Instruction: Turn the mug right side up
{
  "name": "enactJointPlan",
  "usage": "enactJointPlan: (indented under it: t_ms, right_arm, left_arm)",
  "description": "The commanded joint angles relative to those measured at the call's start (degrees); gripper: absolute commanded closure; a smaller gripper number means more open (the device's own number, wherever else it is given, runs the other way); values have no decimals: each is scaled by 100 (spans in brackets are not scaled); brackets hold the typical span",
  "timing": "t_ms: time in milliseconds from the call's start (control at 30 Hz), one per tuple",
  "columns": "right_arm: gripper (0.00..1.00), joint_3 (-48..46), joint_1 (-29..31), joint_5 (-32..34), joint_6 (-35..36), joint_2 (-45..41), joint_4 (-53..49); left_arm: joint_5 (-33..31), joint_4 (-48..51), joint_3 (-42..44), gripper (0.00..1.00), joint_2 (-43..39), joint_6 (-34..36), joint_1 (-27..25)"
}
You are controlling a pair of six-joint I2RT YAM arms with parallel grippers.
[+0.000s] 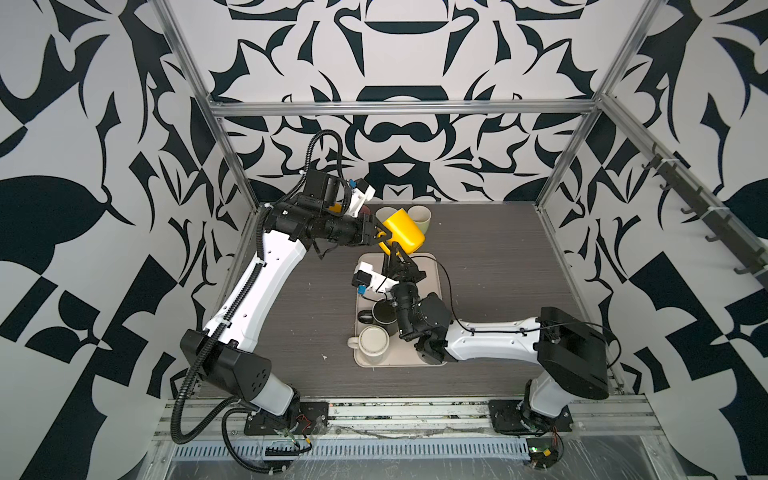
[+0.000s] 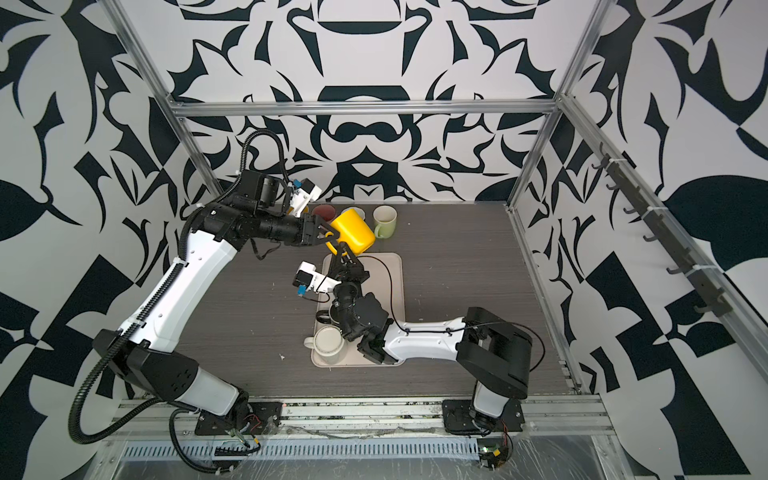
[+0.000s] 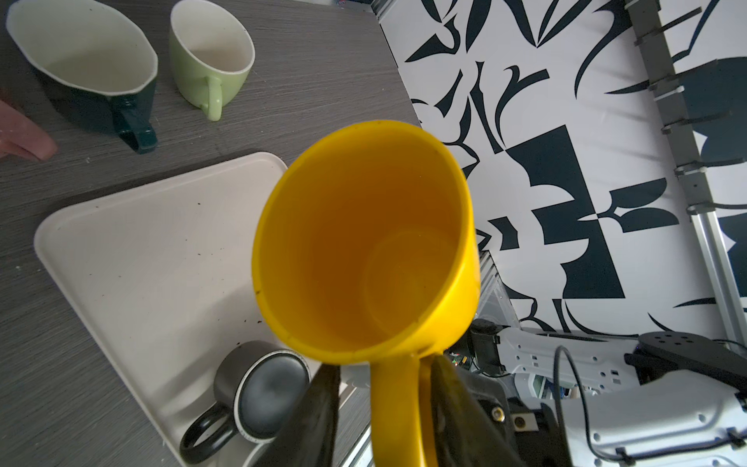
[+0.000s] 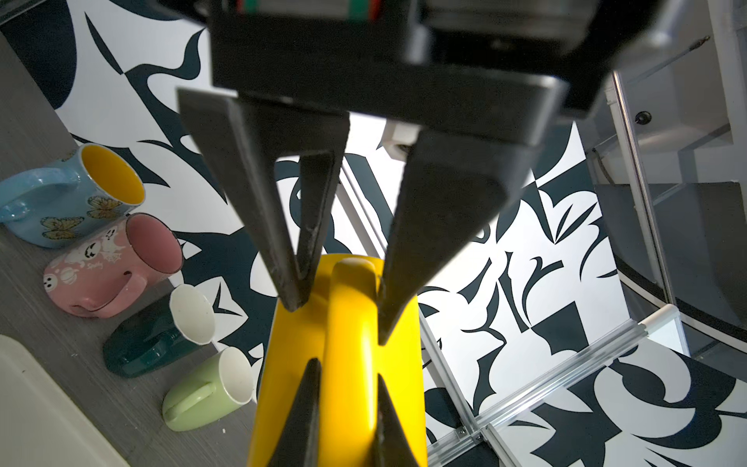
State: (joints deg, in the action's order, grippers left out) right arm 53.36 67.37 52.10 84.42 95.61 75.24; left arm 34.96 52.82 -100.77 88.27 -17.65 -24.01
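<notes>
Two grippers meet at one yellow plastic mug (image 1: 405,232), up in the air on its side over the far edge of the beige tray (image 1: 407,357). R gripper (image 4: 347,368) clamps the handle from the near side. L gripper (image 4: 338,319) straddles the same handle, jaws part-open w/ a gap on one side.

Mug (image 1: 405,232) plain yellow; tray (image 3: 161,242) beige; table (image 1: 498,291) grey woodgrain; walls (image 1: 395,54) black-white swirl pattern; cup (image 2: 386,226) pale green.
</notes>
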Motion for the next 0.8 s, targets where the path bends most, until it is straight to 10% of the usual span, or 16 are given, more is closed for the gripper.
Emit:
enactJointPlan:
  t_ms: [0, 767]
  right_arm:
    - [100, 411, 61, -460, 132, -190, 709]
    - [100, 770, -9, -596, 243, 18, 708]
  left_arm:
    - [128, 188, 5, 62, 59, -6, 14]
    - [640, 457, 260, 79, 122, -37, 5]
